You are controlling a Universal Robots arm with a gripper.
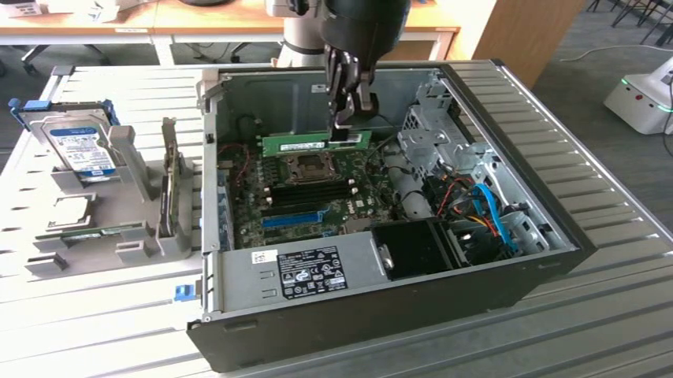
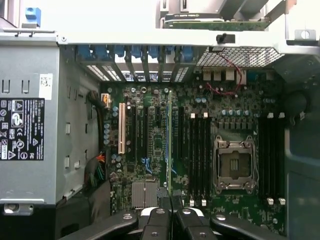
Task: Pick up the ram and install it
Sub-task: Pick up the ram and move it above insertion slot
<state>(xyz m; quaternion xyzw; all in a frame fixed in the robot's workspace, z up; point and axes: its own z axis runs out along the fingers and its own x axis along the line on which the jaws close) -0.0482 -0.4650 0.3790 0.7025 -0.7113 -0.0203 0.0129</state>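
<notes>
Jaws pinch the ram (image 1: pixel 299 145) by its upper edge, holding it level above the motherboard (image 1: pixel 358 206).

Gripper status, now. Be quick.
Gripper: closed, holding the RAM stick over the motherboard.
</notes>
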